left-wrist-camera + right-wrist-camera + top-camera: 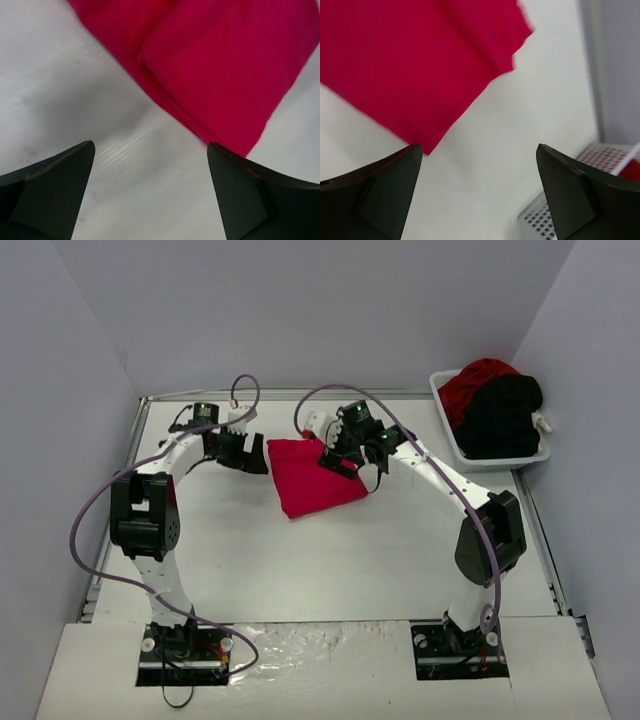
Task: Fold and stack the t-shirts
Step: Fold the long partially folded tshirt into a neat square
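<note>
We find the left gripper [246, 454] just beside the left edge of the folded red t-shirt [312, 480]. Its fingers stand wide apart, with only bare table [350, 560] between them. The folded red t-shirt lies flat at the middle of the table's far half, layered and slightly askew. The right gripper [341, 462] is at the shirt's upper right corner, and its fingers are likewise spread wide and grip nothing. We cannot tell whether it touches the cloth. At the far right corner sits the white basket [500, 461], which holds a second red t-shirt [480, 380] and a black t-shirt [505, 415], both crumpled and heaped above the rim.
</note>
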Controlling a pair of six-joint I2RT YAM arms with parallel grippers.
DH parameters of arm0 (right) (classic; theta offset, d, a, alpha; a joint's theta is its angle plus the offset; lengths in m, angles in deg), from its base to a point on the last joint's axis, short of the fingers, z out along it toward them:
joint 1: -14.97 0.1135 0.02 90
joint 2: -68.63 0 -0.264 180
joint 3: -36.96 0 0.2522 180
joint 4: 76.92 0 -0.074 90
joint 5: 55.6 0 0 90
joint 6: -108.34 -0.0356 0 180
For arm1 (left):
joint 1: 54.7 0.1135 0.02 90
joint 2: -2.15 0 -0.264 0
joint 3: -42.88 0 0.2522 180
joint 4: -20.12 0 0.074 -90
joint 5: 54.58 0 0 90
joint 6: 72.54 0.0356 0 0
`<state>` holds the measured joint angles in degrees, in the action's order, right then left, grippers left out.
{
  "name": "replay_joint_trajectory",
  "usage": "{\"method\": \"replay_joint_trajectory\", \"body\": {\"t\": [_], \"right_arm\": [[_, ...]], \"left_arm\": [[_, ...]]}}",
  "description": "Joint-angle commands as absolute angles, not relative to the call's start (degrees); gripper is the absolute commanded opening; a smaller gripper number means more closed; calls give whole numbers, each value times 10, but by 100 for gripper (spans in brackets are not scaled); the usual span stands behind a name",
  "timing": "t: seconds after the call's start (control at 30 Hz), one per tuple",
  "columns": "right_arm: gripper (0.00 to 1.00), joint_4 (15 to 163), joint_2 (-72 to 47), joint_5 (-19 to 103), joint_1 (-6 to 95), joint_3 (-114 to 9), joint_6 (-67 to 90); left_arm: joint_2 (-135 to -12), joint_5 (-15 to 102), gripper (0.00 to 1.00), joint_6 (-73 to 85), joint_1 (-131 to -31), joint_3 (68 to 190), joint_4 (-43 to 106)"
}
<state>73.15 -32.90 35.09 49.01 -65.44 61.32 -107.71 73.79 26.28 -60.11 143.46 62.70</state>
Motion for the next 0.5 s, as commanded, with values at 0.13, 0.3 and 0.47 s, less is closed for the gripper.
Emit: {"method": "replay_joint_trajectory", "body": {"t": [0.13, 0.3, 0.47], "right_arm": [[83, 550, -282, 453, 435, -560, 554], [85, 557, -208, 551, 321, -479, 570], [85, 557, -174, 609, 244, -471, 572]], "left_arm": [[-1086, 891, 94, -38, -606, 1333, 402], [-1110, 880, 94, -123, -609, 1319, 361], [-1134, 846, 94, -146, -610, 1321, 376]]}}
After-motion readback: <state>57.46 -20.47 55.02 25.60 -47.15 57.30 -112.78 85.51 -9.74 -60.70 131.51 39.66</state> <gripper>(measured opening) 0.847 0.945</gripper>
